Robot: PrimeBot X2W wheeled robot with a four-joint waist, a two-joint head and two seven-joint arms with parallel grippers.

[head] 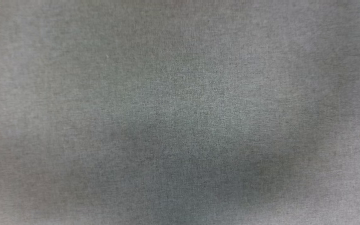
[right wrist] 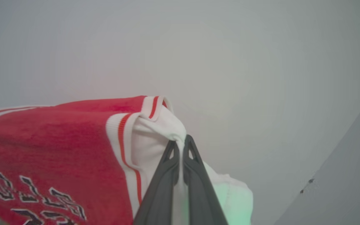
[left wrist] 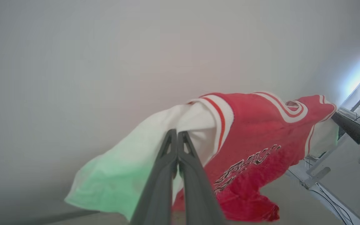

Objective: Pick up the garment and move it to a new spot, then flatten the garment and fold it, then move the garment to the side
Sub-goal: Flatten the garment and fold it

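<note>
Garment (left wrist: 255,134) in both closed jaws

A grey, finely woven cloth surface (head: 105,62) spreads across the head view, with a soft shadow (head: 198,178) at lower centre. In the left wrist view a plain pale backdrop (left wrist: 105,62) tops the frame. At the right edge a bluish-white glow (left wrist: 359,73) sits above metal bars (left wrist: 319,173) and thin cables (left wrist: 336,206).
</note>
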